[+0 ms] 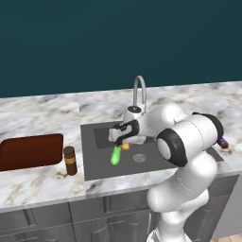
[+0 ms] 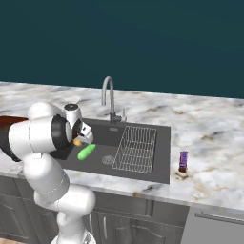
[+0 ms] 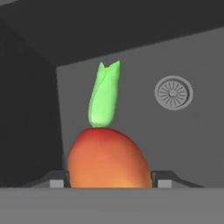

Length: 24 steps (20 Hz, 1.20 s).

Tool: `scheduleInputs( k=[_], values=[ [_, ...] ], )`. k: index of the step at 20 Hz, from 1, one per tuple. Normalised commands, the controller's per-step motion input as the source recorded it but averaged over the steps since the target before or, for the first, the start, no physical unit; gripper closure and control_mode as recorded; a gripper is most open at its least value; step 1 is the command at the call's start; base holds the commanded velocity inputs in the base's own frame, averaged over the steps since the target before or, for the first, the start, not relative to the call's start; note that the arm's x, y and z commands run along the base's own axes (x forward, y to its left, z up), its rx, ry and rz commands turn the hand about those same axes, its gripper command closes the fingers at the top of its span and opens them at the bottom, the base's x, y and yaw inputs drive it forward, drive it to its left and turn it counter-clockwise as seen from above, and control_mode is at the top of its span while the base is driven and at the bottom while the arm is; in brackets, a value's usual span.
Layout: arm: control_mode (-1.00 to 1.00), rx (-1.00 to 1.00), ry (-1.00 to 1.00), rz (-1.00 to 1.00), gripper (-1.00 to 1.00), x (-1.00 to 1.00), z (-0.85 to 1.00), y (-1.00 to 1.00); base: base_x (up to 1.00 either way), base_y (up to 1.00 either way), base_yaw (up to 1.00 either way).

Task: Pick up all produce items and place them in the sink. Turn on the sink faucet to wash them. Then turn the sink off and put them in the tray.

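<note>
From where I sit, the reddish-brown tray (image 1: 29, 150) lies shallow and smooth at the far left of the marble counter (image 1: 42, 182), with the brown jar (image 1: 70, 160) just beside it. Then comes the dark matte sink (image 1: 90, 163): the glossy green corn cob in its husk rests on its floor, near the round drain (image 1: 139, 158). My gripper (image 1: 122, 140) hangs over the basin, and in the hand view the plump orange fruit (image 3: 108, 159) sits between the finger tips, so I judge it clasped (contact itself is hidden). I'm finishing the loading step; next I should let the fruit go, then reach for the slim gooseneck faucet (image 1: 139, 90). A purple bar (image 1: 222, 142) lies far right.
</note>
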Motion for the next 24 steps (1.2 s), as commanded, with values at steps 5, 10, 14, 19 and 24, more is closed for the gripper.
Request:
scheduleInputs(
  k=[5, 10, 14, 19, 24],
  values=[
    [-1.00, -0.03, 0.00, -0.04, 1.00, 0.21, -0.38, 0.00, 0.00, 0.00, 0.00],
    [-1.00, -0.02, 0.00, -0.04, 1.00, 0.18, -0.34, 0.00, 0.00, 0.00, 0.00],
    [-1.00, -0.01, 0.00, -0.04, 1.00, 0.19, -0.30, 0.00, 0.00, 0.00, 0.00],
    [-1.00, 0.00, 0.00, -0.05, 1.00, 0.25, -0.24, 0.04, 0.00, 0.00, 0.00],
    [-1.00, 0.00, 0.00, -0.05, 1.00, 0.28, -0.25, 0.10, 0.00, 0.00, 0.00]
  ],
)
